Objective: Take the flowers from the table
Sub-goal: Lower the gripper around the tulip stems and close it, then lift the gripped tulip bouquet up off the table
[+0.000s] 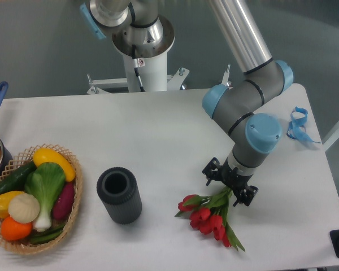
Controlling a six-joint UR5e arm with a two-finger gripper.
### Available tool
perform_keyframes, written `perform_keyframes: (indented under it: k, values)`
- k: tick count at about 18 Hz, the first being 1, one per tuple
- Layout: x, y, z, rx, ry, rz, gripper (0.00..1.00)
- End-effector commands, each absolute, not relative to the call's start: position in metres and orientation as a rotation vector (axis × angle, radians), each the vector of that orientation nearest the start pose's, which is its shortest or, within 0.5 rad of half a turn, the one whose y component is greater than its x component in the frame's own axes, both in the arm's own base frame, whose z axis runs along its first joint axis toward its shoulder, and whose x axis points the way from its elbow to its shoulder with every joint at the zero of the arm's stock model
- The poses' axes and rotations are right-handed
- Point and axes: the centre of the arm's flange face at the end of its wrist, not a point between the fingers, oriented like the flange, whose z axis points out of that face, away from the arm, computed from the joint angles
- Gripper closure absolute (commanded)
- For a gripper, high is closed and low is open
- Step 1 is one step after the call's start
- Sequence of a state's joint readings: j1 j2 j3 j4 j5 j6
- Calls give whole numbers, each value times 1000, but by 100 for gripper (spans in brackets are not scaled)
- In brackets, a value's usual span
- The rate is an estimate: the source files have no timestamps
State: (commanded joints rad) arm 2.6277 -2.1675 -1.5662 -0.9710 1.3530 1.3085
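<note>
The flowers (206, 213) are seen low at the right of the white surface (158, 135), stems running up under the pincer (230, 188). The pincer is not closed on them. A dark cylinder (119, 195) and a vegetable basket (37, 197) are placed further left.

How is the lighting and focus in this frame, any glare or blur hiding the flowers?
Fixed camera: even, soft light with faint shadows on the table; flowers sharp, unglared, though the gripper covers their stems; only a mild sheen on the arm's metal tube.
</note>
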Motion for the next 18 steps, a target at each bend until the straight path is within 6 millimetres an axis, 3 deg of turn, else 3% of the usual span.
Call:
perform_keyframes:
  k: [4, 10, 12, 15, 18]
  values:
    - [-503, 462, 199, -2910, 370, -103, 18]
    - [-506, 463, 209, -2902, 335, -59, 75]
    - [-509, 465, 213, -2892, 307, -15, 84]
    - [-511, 466, 226, -2880, 295, 16, 89]
    - [-509, 464, 256, -2862, 265, 66, 90]
